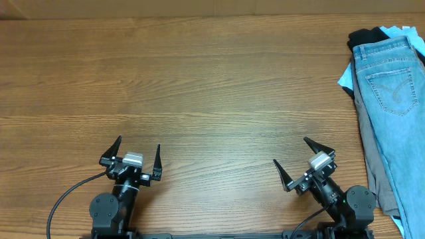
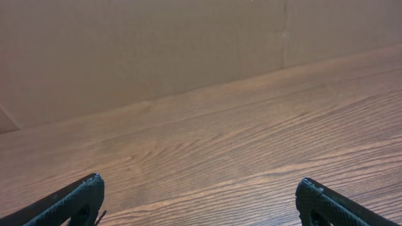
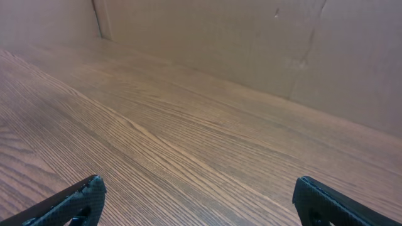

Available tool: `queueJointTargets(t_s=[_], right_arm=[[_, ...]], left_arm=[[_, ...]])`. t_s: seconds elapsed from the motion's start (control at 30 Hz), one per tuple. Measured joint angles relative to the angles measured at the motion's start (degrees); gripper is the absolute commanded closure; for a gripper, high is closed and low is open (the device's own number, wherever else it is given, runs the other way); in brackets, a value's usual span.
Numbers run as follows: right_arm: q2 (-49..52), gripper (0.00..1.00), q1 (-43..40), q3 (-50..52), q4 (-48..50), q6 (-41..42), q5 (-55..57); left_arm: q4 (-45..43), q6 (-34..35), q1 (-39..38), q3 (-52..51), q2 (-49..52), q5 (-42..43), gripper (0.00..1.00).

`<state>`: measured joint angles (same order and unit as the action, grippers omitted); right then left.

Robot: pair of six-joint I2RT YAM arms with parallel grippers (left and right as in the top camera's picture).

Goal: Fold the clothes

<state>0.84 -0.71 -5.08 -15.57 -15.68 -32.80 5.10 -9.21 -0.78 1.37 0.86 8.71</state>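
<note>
The clothes, a pair of light-blue denim jeans (image 1: 393,99), lie on top of a pile at the table's right edge, a back pocket with curved stitching facing up. My left gripper (image 1: 138,147) stands open near the front edge at the left, far from the jeans. My right gripper (image 1: 294,152) stands open at the front right, a short way left of the pile. Both wrist views show only bare wood between the spread fingertips of the left gripper (image 2: 200,185) and the right gripper (image 3: 198,183). Neither holds anything.
Under the jeans lie a grey garment (image 1: 370,146), a black one (image 1: 364,34) and a pale blue one (image 1: 346,78). The wooden table (image 1: 199,86) stretches left of the pile. A brown cardboard wall (image 2: 157,44) stands behind the table's far edge.
</note>
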Motion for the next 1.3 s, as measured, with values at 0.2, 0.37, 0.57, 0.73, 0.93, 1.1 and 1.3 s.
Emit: queueJointTargets(t_s=[0.2, 0.37, 0.57, 0.73, 0.93, 1.1, 1.3], right_arm=[[-0.15, 0.00, -0.02, 0.00, -0.09, 22.73, -0.04], [-0.15, 0.00, -0.02, 0.00, -0.09, 28.06, -0.04], [-0.15, 0.00, 0.00, 0.00, -0.09, 29.81, -0.04], [-0.15, 0.00, -0.02, 0.00, -0.11, 30.29, -0.04], [-0.15, 0.00, 0.00, 0.00, -0.11, 30.47, -0.07], [-0.15, 0.00, -0.02, 0.00, -0.09, 30.49, -0.04], [-0.15, 0.00, 0.00, 0.00, -0.09, 30.47, -0.02]], left_arm=[[12.33, 3.13, 0.00, 3.98, 5.95, -4.98, 0.00], [12.55, 3.32, 0.00, 4.04, 5.95, -6.03, 0.00], [12.63, 3.54, 0.00, 4.09, 5.97, -6.40, 0.00], [12.72, 3.74, 0.00, 4.11, 5.97, -6.43, 0.00], [12.76, 3.76, 0.00, 4.13, 5.97, -6.43, 0.00], [12.76, 3.76, 0.00, 4.13, 5.97, -6.45, 0.00], [12.76, 3.76, 0.00, 4.13, 5.97, -6.45, 0.00]])
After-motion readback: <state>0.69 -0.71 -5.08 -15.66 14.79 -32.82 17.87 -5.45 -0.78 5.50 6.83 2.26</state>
